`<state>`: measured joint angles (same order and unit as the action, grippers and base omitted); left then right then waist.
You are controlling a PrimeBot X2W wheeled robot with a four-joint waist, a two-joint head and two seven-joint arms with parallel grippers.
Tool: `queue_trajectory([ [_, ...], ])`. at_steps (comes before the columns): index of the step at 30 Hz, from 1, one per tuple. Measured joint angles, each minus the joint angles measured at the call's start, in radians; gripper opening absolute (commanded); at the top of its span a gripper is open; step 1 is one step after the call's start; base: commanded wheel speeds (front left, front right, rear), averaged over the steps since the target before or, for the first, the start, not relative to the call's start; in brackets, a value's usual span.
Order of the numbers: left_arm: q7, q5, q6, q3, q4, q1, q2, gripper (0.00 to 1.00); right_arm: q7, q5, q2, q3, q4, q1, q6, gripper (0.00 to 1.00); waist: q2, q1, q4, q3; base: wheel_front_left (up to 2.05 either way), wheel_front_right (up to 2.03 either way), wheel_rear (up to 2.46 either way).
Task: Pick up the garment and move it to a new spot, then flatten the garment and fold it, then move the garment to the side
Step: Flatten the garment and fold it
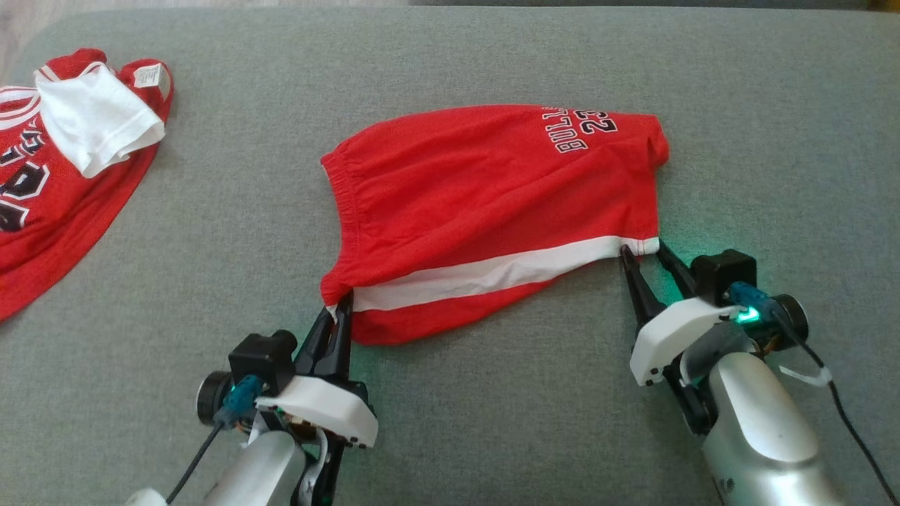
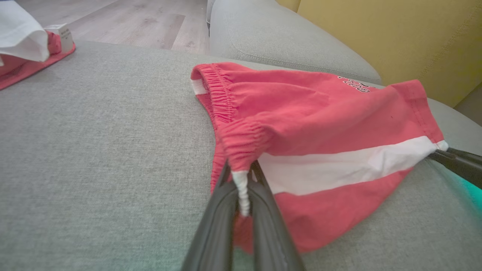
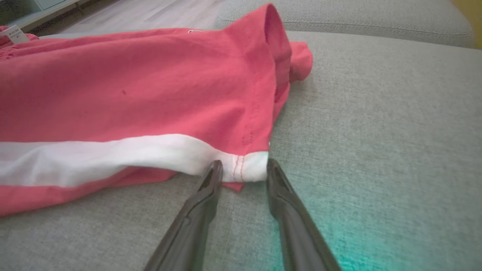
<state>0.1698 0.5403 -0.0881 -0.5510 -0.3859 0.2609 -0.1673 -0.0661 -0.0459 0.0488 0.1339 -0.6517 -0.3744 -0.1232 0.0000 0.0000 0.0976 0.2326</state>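
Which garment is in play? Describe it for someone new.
On the grey cushion, look mid-surface. It's the red shorts with an elastic waistband and white stripe; the red jersey at far left lies under a white cloth.

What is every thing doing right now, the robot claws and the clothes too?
Red shorts with a white stripe: lying spread on the grey fabric cushion, one waistband corner pinched.
Left gripper: shut on the shorts' waistband corner.
Right gripper: open, a finger on either side of the white hem corner.
Red jersey with black-and-white lettering: lying rumpled at the left edge.
White cloth: loosely folded, resting on the jersey.
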Motion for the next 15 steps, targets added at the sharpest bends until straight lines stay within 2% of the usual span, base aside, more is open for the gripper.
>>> queue_trajectory([
  [2, 0.000, 0.000, 0.000, 0.000, 0.000, 0.000, -0.001, 0.00, 0.000, 0.003, 0.000, 0.012, 0.004, 0.000, 0.000, 0.52, 0.0000, 0.0000, -0.002, 0.001, 0.00, 0.00, 0.00],
  [4, 0.000, 0.002, 0.000, 0.000, 0.000, 0.000, -0.001, 0.00, 0.000, 0.008, 0.000, 0.016, 0.005, -0.001, 0.000, 0.54, 0.0000, 0.0000, -0.004, 0.002, 0.00, 0.00, 0.00],
  [8, 0.000, 0.006, -0.001, -0.001, 0.001, 0.000, -0.002, 0.00, 0.005, 0.014, 0.001, 0.027, -0.009, -0.011, 0.000, 0.44, 0.0000, 0.0000, -0.004, 0.006, 0.00, 0.00, 0.00],
  [10, 0.000, 0.006, -0.001, -0.002, 0.001, 0.000, -0.002, 0.00, 0.006, 0.021, 0.001, 0.028, -0.020, -0.021, 0.000, 0.33, 0.0000, 0.0000, -0.002, 0.006, 0.00, 0.00, 0.00],
  [13, 0.002, 0.006, -0.001, -0.003, 0.001, 0.000, -0.003, 0.00, 0.013, 0.019, 0.001, 0.034, -0.027, -0.034, 0.000, 0.05, 0.0000, 0.0001, 0.001, 0.000, 0.00, 0.00, 0.00],
  [14, 0.008, 0.006, -0.001, -0.003, 0.001, 0.000, -0.004, 0.00, 0.012, 0.017, 0.001, 0.033, -0.027, -0.034, 0.000, 0.00, 0.0000, 0.0000, 0.001, -0.003, 0.00, 0.00, 0.00],
  [15, 0.009, 0.006, -0.001, -0.003, 0.002, 0.000, -0.006, 0.00, 0.008, 0.011, 0.001, 0.033, -0.026, -0.034, 0.000, 0.00, 0.0000, 0.0000, 0.000, -0.008, 0.00, 0.00, 0.00],
])
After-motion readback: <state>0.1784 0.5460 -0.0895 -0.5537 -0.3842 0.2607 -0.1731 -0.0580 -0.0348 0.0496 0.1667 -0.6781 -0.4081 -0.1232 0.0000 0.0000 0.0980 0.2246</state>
